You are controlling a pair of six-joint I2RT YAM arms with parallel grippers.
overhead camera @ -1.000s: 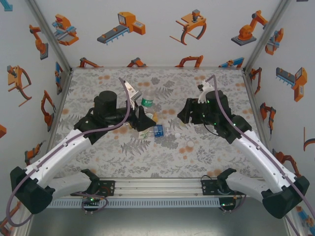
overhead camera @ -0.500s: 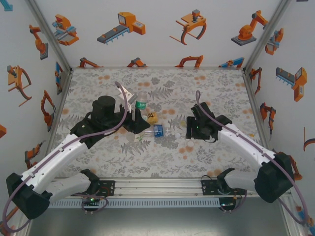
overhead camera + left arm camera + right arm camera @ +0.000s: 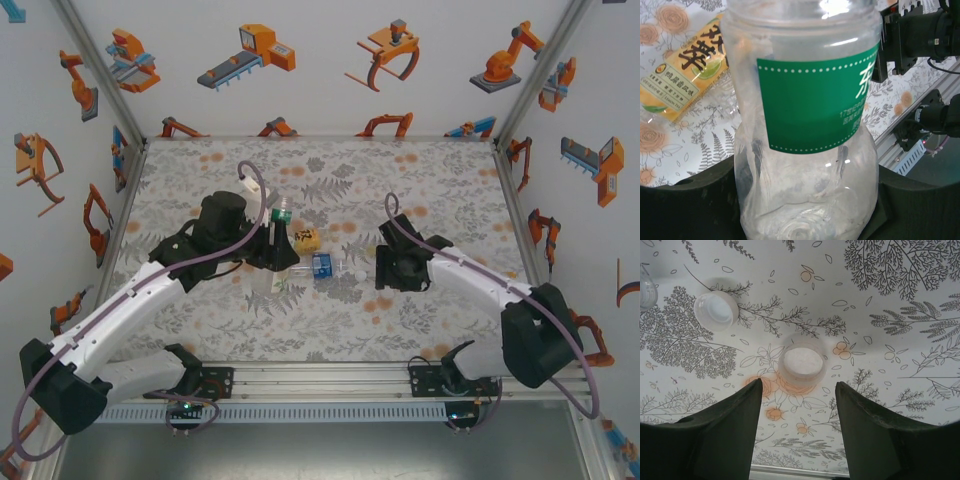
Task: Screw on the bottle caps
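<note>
A white cap point(image 3: 801, 363) lies on the floral mat point(image 3: 900, 405) just ahead of the right gripper point(image 3: 797, 385), whose empty fingers are parted; it should be centred between them before closing. The green-labelled bottle point(image 3: 810, 110) is clamped in the left gripper point(image 3: 805, 210). A second cap point(image 3: 716, 310), the yellow-labelled bottle point(image 3: 306, 239) and the blue-labelled bottle point(image 3: 322, 266) lie nearby and could be knocked.
</note>
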